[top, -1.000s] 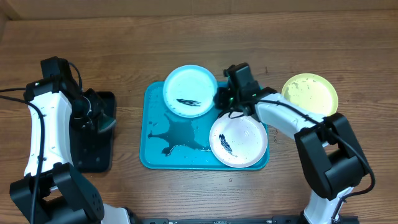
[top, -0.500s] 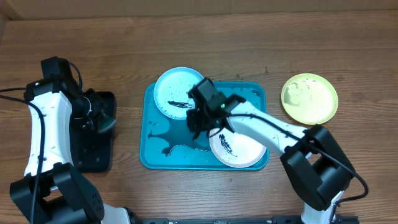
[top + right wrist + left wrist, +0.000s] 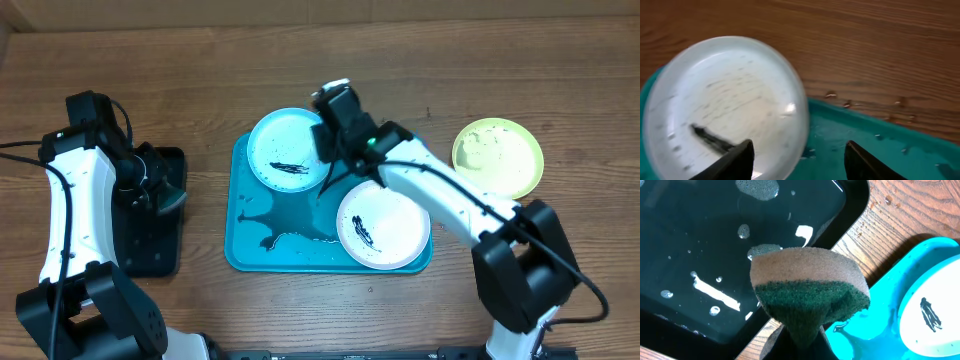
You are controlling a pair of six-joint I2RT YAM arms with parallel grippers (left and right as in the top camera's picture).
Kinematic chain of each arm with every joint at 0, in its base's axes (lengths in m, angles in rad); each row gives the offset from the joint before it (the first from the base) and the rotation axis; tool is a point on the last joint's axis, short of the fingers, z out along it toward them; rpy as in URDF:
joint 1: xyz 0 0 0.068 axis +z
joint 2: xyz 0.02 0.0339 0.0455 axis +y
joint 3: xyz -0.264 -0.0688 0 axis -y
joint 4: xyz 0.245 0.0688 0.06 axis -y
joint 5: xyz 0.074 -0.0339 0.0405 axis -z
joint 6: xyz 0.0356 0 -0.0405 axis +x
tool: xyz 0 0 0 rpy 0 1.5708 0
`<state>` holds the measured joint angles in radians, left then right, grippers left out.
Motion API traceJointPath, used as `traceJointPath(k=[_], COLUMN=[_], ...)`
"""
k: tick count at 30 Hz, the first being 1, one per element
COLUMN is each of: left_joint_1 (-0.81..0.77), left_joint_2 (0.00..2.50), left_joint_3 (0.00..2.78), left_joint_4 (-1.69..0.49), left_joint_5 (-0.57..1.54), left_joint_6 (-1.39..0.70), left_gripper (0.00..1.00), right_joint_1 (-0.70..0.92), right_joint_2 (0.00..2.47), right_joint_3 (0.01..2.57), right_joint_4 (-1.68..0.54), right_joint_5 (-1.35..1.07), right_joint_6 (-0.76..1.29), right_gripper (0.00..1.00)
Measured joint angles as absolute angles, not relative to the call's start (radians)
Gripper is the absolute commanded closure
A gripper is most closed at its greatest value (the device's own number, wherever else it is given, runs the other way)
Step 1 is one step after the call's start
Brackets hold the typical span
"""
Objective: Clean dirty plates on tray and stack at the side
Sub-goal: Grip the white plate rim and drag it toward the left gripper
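One light-blue plate (image 3: 285,150) rim beneath right tool (image 3: 799,152), on tray (image 3: 300,256).

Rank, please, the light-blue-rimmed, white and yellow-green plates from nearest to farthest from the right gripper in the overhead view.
1. Light-blue-rimmed plate, tray's back left, at the right gripper.
2. White plate, tray's front right.
3. Yellow-green plate, off the tray, far right.
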<state>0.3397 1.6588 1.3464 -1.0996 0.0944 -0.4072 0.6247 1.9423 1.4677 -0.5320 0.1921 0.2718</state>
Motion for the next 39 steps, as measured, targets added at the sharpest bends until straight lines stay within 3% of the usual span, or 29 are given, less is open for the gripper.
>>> traceJointPath(k=[9, 39], left_joint_1=[0.340, 0.340], left_joint_2=[1.659, 1.659], left_joint_3=[1.346, 1.346], left_joint_4=[-1.099, -1.099], left_joint_5=[0.094, 0.094], left_joint_6=[-0.407, -0.407], left_gripper=[0.96, 0.96], right_joint_1=[0.479, 0.555], right_joint_2=[2.093, 2.061], right_joint_3=[1.468, 1.468], right_joint_4=[-0.484, -0.459], right_joint_5=[0.021, -0.176], right_joint_6=[0.370, 0.433], right_gripper=[0.40, 0.39])
